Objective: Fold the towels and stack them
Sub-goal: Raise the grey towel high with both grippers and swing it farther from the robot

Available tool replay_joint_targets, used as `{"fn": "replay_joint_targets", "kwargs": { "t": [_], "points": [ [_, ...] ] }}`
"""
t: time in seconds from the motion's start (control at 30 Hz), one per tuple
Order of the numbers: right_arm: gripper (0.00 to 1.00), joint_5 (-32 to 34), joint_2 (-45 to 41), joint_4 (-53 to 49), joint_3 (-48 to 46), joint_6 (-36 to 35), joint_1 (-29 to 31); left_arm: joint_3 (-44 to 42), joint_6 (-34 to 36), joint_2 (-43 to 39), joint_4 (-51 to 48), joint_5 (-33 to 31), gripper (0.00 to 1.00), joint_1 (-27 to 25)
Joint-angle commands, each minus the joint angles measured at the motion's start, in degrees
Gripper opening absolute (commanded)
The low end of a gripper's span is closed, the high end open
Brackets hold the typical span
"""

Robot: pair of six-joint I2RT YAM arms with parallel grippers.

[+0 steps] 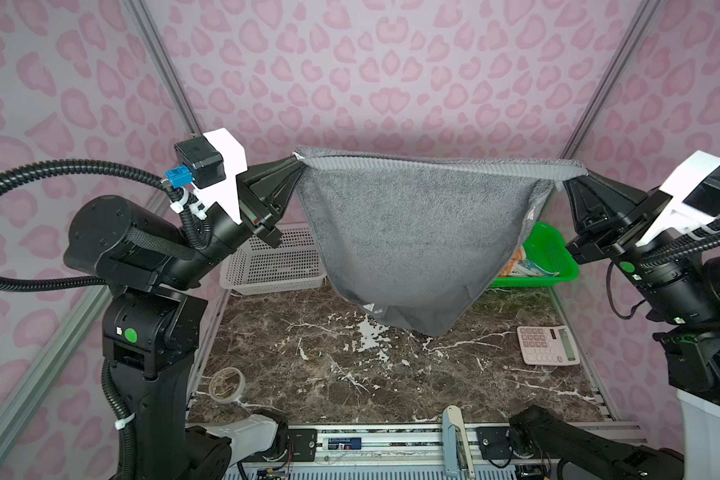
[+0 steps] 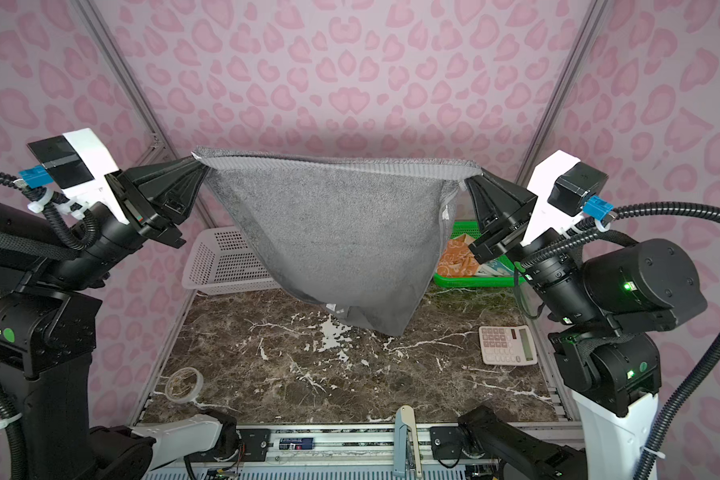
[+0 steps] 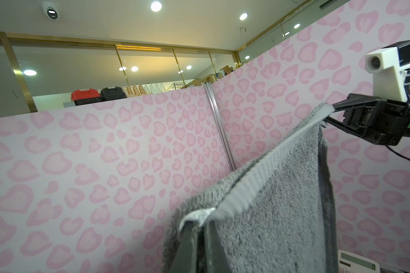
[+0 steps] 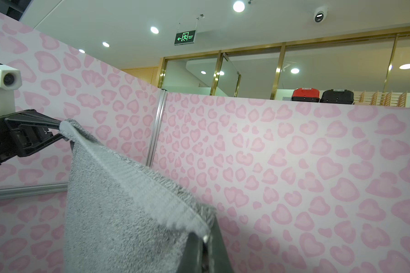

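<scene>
Left hand [image 1: 299, 161] and right hand [image 1: 571, 178] are clenched on top corners of the grey towel [image 1: 412, 232], hung over the counter [image 1: 329, 374]; its hem should be kept taut and level when lowered.

Three towels are counted in a top view: one dark grey towel [image 2: 333, 232] across the middle of the frame, one orange towel [image 2: 454, 259] and one blue towel [image 2: 497, 270]. The last two are seen only in part, right of centre. Two baskets are counted: one white basket [image 2: 221, 257] left of centre and one green basket [image 2: 470, 282] right of centre. One calculator [image 2: 508, 345] is counted at the lower right and one roll of tape [image 2: 184, 384] at the lower left. Two robot arms are counted, each with one gripper: the left gripper [image 2: 198, 161] and the right gripper [image 2: 472, 178]. One marble tabletop [image 2: 308, 374] is seen.
</scene>
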Motion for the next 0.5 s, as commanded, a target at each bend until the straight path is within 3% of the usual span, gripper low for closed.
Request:
{"fn": "replay_joint_targets", "kwargs": {
  "t": [0.0, 0.2, 0.47],
  "points": [
    [0.0, 4.52, 2.05, 1.1, 1.79, -2.45, -0.06, 2.66, 1.99, 2.97, 2.19, -5.76, 0.03, 0.1],
    [0.0, 12.37, 11.85, 0.51, 5.11, -9.01, -1.41, 10.4, 3.14, 15.91, 1.92, -10.56, 0.03, 1.44],
    [0.0, 9.54, 26.76, 1.58, 8.46, -3.7, -10.4, 16.57, 3.54, 30.22, 1.46, -13.98, 0.03, 2.81]
  ]
}}
